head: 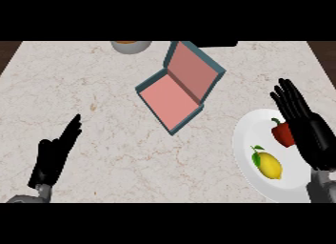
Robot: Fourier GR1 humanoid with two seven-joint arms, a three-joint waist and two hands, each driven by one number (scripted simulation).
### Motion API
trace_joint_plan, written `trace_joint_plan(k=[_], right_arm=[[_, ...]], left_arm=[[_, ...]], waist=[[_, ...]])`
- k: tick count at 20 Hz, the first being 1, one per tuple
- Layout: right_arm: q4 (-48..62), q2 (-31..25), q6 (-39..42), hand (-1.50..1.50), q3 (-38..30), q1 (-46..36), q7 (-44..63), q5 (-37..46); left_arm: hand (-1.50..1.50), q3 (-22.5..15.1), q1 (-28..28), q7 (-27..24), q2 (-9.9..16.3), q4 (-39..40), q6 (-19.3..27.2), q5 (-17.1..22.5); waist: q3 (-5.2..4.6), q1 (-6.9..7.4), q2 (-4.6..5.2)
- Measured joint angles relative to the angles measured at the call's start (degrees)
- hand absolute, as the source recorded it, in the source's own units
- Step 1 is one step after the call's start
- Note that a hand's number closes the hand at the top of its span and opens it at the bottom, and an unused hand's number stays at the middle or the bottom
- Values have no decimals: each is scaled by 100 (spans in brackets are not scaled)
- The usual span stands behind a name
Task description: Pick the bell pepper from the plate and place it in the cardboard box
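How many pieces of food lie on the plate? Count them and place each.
2. The red pepper lies on the white plate toward its upper right, partly behind the right hand. The lemon lies below it. The hand may hide more.

no readable text, no labels, no numbers anywhere

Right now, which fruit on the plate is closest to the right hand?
The red pepper, right beside the right hand; the lemon lies nearer the plate's middle.
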Motion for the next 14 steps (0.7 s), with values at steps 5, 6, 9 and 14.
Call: trace_joint_plan(k=[5,6,9,14], right_arm=[[532,-197,342,-150,-545,-764,-456,-283],[683,-273,441,-150,-686,-959,-600,-358],[1019,-856,-153,-150,-811,-968,-562,680],[2149,-574,-621,-150,-1387,-1086,-1411,682]], left_arm=[[0,183,-154,-183,112,-181,267,-305],[0,217,-194,-174,151,-295,362,-380],[0,249,-215,-215,150,-375,447,-425],[0,251,-68,-132,97,-678,575,-536]], waist=[[-58,142,79],[-59,183,89],[-104,215,124],[-83,212,123]])
